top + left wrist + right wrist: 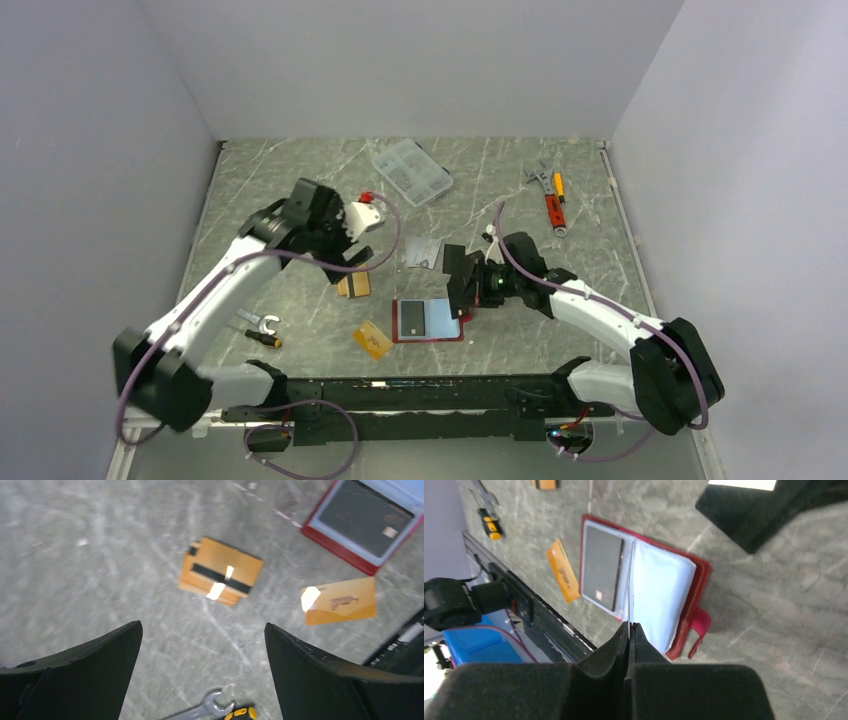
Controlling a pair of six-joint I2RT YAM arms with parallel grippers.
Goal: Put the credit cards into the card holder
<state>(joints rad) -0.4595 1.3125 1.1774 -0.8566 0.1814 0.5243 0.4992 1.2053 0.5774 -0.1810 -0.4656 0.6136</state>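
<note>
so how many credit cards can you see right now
At least 5: a striped orange card left of centre, a plain orange card nearer the bases, a silver-grey card mid-table, a dark card beside it, a dark card inside the open card holder. Another may lie under the striped one.

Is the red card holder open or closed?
Open. The card holder lies spread flat, light blue inside facing up, a dark card in one side.

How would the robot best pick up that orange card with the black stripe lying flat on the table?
Likely by its long edges, coming straight down with the open left gripper. The striped card lies flat on the table and is thin, with no side to grab; it seems to sit slightly offset on another orange card, which raises an edge for a finger to catch.
</note>
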